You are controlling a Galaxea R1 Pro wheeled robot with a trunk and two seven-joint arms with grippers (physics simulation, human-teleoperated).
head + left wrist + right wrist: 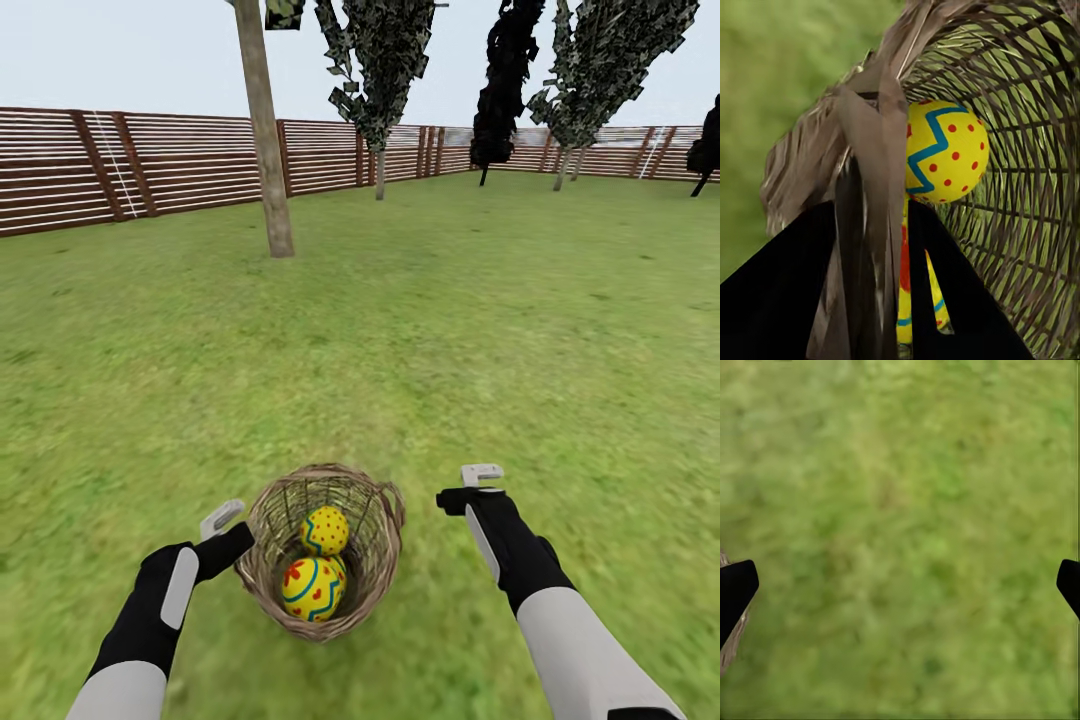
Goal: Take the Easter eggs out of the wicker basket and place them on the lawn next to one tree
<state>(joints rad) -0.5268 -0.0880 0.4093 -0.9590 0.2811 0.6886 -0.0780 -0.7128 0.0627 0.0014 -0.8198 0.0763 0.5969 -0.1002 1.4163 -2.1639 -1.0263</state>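
Observation:
The wicker basket (372, 560) sits low in the head view on the lawn (420, 330), its opening facing up. Inside lie three Easter eggs; the third is partly hidden behind the front one. My left gripper (238, 546) is at the basket's left rim. In the left wrist view its fingers (772, 300) are shut on the basket's wall (866, 150), with an egg (945, 150) just beyond. My right gripper (458, 498) hovers open to the right of the basket, over bare grass (900, 510). The tree (266, 150) stands far back left.
A brown slatted fence (150, 165) runs along the back of the garden. Thin dark-leaved trees (385, 70) stand near it at centre and right. Open grass lies between the basket and the thick trunk.

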